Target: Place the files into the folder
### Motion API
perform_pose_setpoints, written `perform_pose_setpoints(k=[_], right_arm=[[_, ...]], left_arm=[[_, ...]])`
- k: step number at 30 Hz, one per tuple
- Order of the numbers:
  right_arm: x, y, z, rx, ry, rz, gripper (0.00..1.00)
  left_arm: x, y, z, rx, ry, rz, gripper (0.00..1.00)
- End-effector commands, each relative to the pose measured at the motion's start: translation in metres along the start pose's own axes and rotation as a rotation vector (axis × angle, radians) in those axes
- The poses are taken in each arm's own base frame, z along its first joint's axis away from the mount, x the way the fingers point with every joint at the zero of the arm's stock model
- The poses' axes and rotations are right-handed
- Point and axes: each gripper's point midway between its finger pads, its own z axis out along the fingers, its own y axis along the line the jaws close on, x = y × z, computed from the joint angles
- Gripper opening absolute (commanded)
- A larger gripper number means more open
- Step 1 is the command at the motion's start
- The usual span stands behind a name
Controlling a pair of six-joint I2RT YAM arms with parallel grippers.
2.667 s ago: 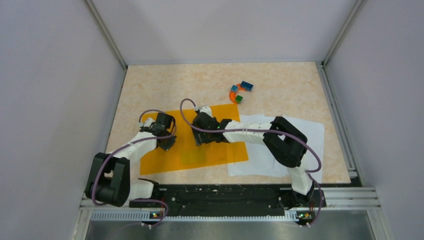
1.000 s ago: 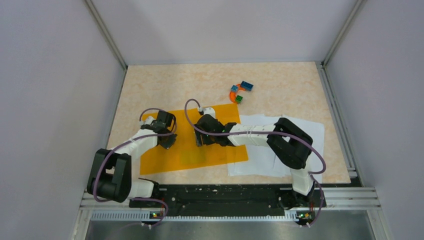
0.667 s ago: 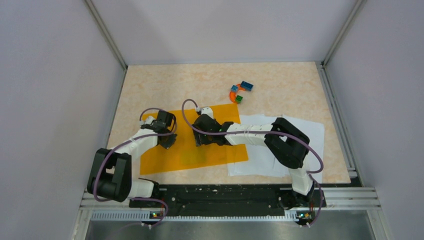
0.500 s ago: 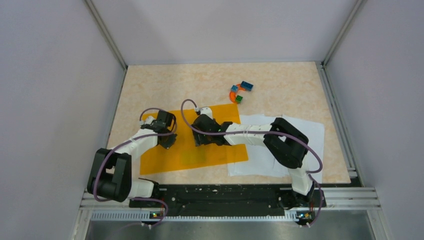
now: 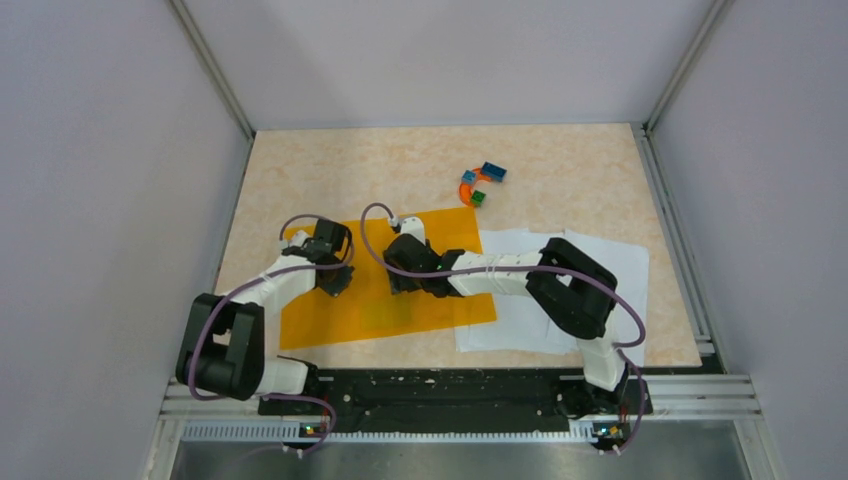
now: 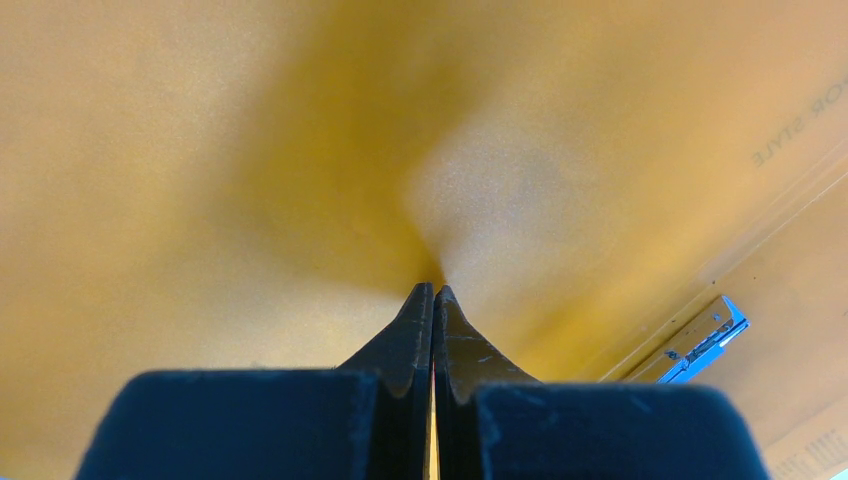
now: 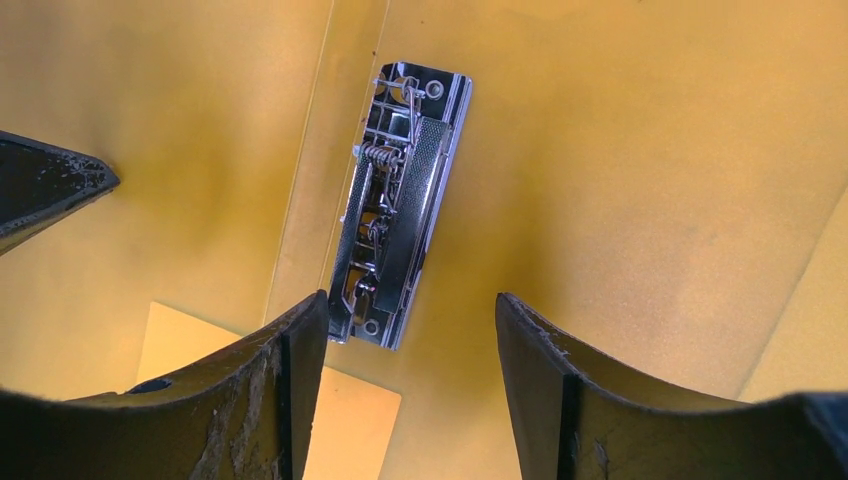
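The orange folder (image 5: 430,300) lies on the table's left half. The left wrist view is filled by its orange cover (image 6: 250,150). My left gripper (image 5: 336,282) (image 6: 434,290) is shut on the cover, and a thin orange sliver shows between the jaws. My right gripper (image 5: 402,280) (image 7: 410,300) is open and empty, hovering just above the metal clip (image 7: 400,205) inside the folder. The clip also shows in the left wrist view (image 6: 705,338). The white paper sheets (image 5: 610,265) lie flat to the right of the folder, partly under my right arm.
Small colourful toy pieces (image 5: 480,184), one of them a curved orange piece, lie at the back behind the folder. The tip of one of the left gripper's fingers (image 7: 50,185) shows at the left of the right wrist view. Grey walls enclose the table.
My right gripper has shifted slightly to the front over the folder. The left gripper has stayed shut at about the same spot.
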Motion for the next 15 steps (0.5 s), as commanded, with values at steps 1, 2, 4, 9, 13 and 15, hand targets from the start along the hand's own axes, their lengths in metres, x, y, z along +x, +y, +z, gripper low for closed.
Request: perform_pose_setpoints(k=[1,2,4,9,13,15], right_arm=[[0.103,-0.052,0.002,0.128,0.297,-0.082,0.61],[0.102,-0.051,0.002,0.123,0.295,-0.081,0.60],[0.101,-0.051,0.002,0.125,0.293,-0.081,0.56],[0.081,-0.037,-0.008,0.074,0.254,-0.069,0.59],[0.052,-0.014,-0.022,-0.014,0.200,-0.050,0.61],[0.037,-0.001,-0.029,-0.056,0.173,-0.043,0.62]], left_arm=[[0.018,0.036,0.011,-0.129,0.059,0.035,0.00],[0.018,0.037,0.011,-0.132,0.060,0.036,0.00],[0.019,0.038,0.012,-0.135,0.061,0.036,0.00],[0.019,0.039,0.011,-0.138,0.063,0.038,0.00],[0.019,0.038,0.011,-0.135,0.064,0.036,0.00],[0.019,0.038,0.011,-0.133,0.066,0.035,0.00]])
